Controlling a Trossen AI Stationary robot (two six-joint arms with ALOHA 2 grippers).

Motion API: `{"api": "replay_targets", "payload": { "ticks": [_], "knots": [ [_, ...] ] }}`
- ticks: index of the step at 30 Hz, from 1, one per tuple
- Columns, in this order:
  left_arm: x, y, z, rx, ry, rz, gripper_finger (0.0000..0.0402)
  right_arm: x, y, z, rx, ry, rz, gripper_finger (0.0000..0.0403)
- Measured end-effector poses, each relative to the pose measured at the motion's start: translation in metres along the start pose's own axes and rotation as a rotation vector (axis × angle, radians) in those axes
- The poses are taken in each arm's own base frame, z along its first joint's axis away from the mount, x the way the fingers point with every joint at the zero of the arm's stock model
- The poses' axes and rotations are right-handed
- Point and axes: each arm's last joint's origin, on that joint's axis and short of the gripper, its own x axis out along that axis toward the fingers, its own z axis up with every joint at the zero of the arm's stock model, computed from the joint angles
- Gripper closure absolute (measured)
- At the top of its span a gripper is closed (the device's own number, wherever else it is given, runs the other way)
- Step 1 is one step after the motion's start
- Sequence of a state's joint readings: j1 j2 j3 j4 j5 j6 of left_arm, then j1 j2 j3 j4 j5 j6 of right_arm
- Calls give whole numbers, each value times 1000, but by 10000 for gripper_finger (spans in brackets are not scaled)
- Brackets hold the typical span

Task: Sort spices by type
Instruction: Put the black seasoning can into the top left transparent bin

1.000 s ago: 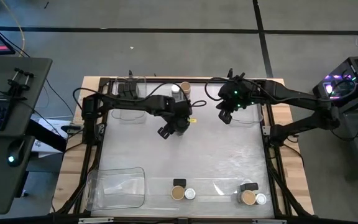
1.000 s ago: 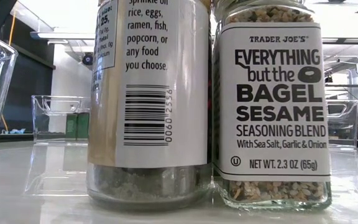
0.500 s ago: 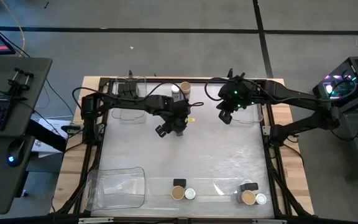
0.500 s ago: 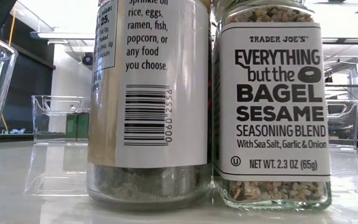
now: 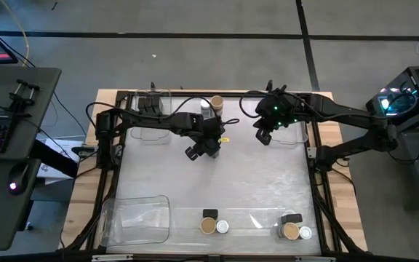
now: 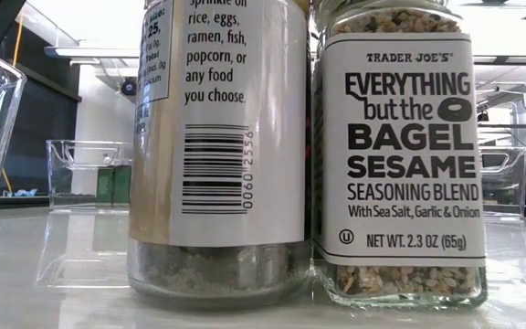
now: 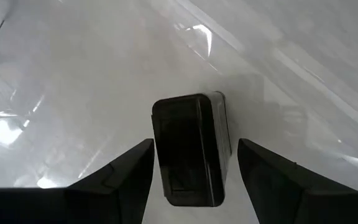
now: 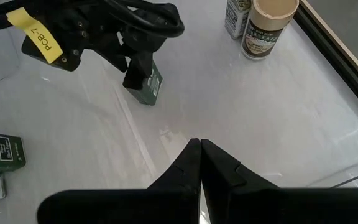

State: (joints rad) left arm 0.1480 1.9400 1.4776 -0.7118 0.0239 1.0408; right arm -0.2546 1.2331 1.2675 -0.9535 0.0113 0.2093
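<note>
The white table (image 5: 268, 189) is carrying everything. Left gripper (image 7: 194, 165) is sitting near the far middle, fingers spread either side of a black boxy spice tin (image 7: 191, 146) that's standing on the tabletop, gaps showing on both sides. Right gripper (image 8: 199, 155) is hovering nearby, fingers pressed together, holding nothing. A tan-topped jar (image 8: 267, 25) is standing by the far edge, and more spices (image 5: 213, 224) are lining the near edge.
</note>
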Motion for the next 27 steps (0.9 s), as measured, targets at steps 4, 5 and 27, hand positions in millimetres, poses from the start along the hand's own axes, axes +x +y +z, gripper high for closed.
{"api": "replay_targets", "payload": {
  "ticks": [4, 5, 27],
  "knots": [
    [4, 2, -3, -88, -24, -16, 183, 0, 0, 0, 0, 0, 0, 403],
    [5, 3, -5, -119, -22, -28, 183, 0, 0, 0, 0, 0, 0, 403],
    [-17, 14, -28, -616, -40, -24, 304, 0, 0, 0, -28, 0, 3, 403]
  ]
}}
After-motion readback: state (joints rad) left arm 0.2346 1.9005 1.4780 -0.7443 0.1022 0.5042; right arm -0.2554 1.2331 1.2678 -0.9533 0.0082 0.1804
